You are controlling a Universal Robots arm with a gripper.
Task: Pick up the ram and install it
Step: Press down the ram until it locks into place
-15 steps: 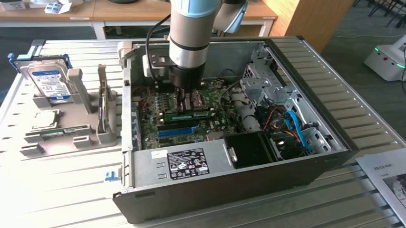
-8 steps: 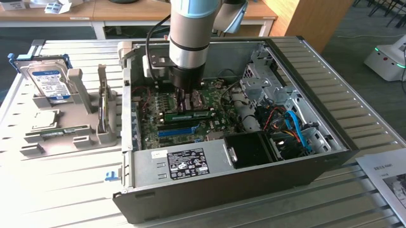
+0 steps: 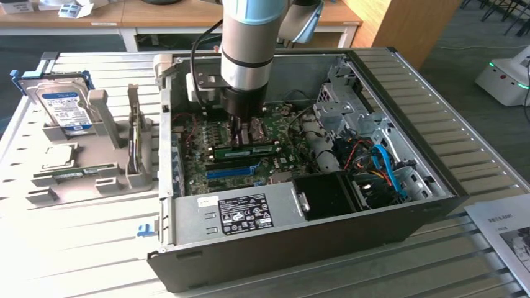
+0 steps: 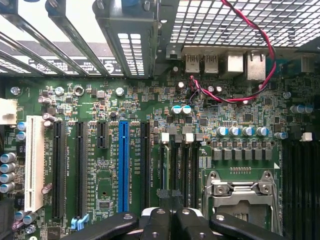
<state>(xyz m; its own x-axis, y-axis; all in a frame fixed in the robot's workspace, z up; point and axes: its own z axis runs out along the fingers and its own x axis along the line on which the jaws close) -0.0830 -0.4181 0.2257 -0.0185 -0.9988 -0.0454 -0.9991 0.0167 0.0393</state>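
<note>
Grey arm point(image 3: 248, 43) stands vertical inside the open computer case point(image 3: 398, 205); its black end effector point(image 3: 242, 127), pressed together, hangs over the green motherboard point(image 3: 248, 155).

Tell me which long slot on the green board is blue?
The blue slot, standing between black slots. The white slot sits farther along the motherboard.

Green ram point(image 3: 248, 151) inside the open computer case.
It is seen on edge along the motherboard, white label showing.
</note>
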